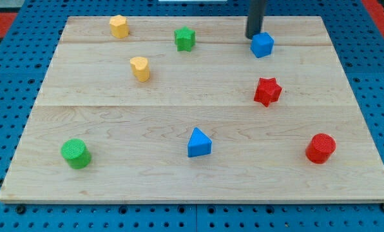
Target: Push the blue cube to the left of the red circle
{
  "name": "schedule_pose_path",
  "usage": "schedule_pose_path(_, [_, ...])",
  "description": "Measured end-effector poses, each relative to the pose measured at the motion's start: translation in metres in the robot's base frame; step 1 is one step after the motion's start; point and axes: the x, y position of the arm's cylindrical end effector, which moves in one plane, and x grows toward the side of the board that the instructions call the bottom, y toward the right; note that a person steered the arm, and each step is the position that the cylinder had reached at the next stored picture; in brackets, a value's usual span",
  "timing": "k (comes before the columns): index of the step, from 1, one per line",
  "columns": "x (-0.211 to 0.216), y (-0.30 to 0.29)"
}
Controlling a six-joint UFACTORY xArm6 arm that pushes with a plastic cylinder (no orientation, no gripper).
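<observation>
Blue pegboard with lots of little holes showed all around a pale wooden tabletop (pixel 198 187). Near the top of the frame, a bit to the right, sat the blue cube (pixel 262 44). The dark rod came down from the top edge, and my tip (pixel 254 37) was right at the cube's upper left side, touching it or almost. The arm had no end effector that could spread or pinch, only this straight rod.

Far from the cube, in the lower right of the frame, stood the red circle (pixel 320 148). Between them, closer to the cube, was a red star (pixel 267 91). A blue triangle block (pixel 198 143) sat low in the middle. A green circle (pixel 75 153) was in the lower left. A green star (pixel 185 38) sat near the top middle. Two yellow blocks were in the upper left: one yellow block (pixel 118 26) at the top, the other yellow block (pixel 140 68) lower and a bit to the right.
</observation>
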Motion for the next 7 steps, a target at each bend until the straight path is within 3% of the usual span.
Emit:
schedule_pose_path(1, [0.041, 0.024])
schedule_pose_path(5, [0.21, 0.026])
schedule_pose_path(6, [0.222, 0.026])
schedule_pose_path(7, [0.193, 0.08])
